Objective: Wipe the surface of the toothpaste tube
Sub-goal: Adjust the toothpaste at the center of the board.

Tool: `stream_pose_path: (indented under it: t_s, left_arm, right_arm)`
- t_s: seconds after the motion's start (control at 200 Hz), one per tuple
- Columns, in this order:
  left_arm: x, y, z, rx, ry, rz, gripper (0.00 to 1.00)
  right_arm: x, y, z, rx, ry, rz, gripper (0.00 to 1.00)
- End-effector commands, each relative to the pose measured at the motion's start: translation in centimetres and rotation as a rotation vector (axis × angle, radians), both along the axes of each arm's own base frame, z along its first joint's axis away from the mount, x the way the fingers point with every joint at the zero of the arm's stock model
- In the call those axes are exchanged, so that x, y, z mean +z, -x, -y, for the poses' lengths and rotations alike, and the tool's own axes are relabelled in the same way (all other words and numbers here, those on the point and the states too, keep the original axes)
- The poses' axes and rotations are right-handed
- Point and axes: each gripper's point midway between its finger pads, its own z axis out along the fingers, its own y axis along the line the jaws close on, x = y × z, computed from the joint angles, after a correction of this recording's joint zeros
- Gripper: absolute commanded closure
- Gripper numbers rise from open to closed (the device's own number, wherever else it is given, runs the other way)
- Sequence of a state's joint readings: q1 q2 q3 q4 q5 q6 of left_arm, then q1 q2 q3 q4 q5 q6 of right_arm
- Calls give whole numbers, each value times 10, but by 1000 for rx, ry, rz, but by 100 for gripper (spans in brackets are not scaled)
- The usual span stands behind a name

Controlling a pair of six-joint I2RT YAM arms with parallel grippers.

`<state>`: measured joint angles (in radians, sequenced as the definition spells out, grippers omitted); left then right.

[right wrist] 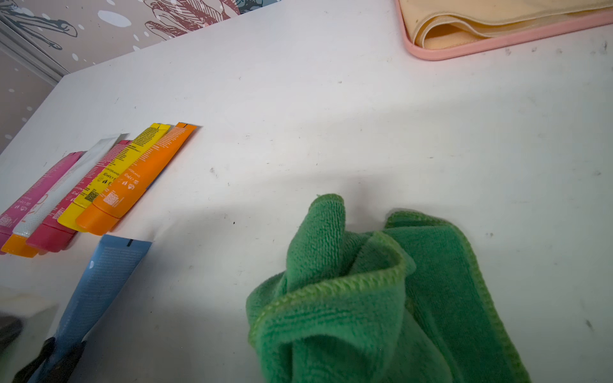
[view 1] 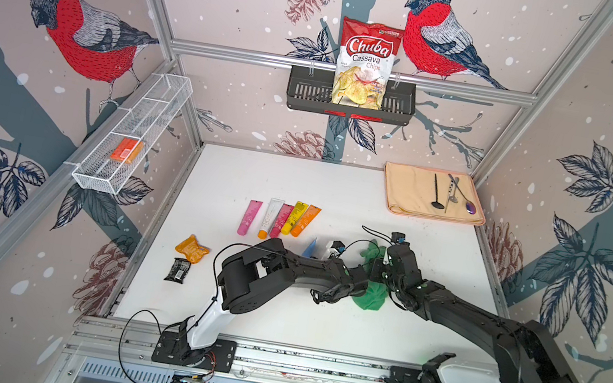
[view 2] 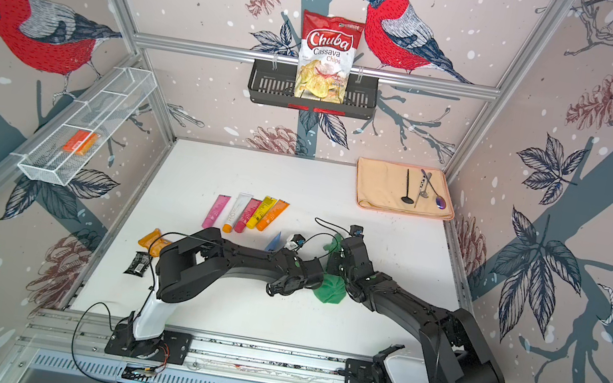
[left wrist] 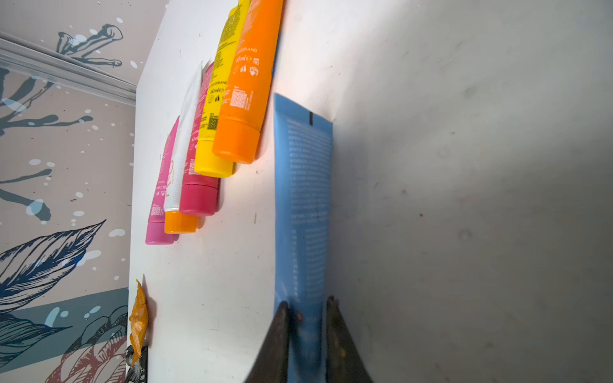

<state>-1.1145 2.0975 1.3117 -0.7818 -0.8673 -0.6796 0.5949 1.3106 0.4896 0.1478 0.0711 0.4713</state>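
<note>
Left claw (left wrist: pixel 306 318) pinches the blue toothpaste tube (left wrist: pixel 303 199), right claw (view 1: pixel 375 269) clutches the green cloth (right wrist: pixel 381 291), cloth and tube apart; wiping apparently remains.

Blue tube (view 1: pixel 310 249) mostly behind left arm (view 1: pixel 300 270)

Open white table (view 1: pixel 298 182) across the far middle and along the near strip: free passage there. Blocked left of centre by a row of five tubes (view 1: pixel 279 219), with only a narrow gap to the blue tube (left wrist: pixel 303 199) just beside it. Barred through the middle by left arm (view 1: pixel 304 270), right arm (view 1: pixel 465 312) and green cloth (right wrist: pixel 381 298). Cluttered at the left edge by orange packet (view 1: pixel 192 248) and black packet (view 1: pixel 177 269), and in the far right corner by beige mat (view 1: pixel 410 189).
</note>
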Motion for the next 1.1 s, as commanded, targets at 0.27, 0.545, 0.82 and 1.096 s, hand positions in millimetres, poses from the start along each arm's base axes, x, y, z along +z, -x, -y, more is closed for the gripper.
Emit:
stream_pose_path:
  t_s: [0.27,0.545,0.82,1.096]
  left_arm:
    - [0,23,71,-137,412,-175,74]
    - [95,3,58,-169,710,-67,56]
    - [79,-16,-17,-78,800,-86,37]
    - [46,-14,-19,-117,877,-186,36]
  right_arm:
    - [2,-1,-3,11,-6,9,97]
    - [3,-1,-5,14,-7,9,97]
    - [0,-1,-7,22,-1,1,97]
    - [-3,-2,-9,25,9,-11,97]
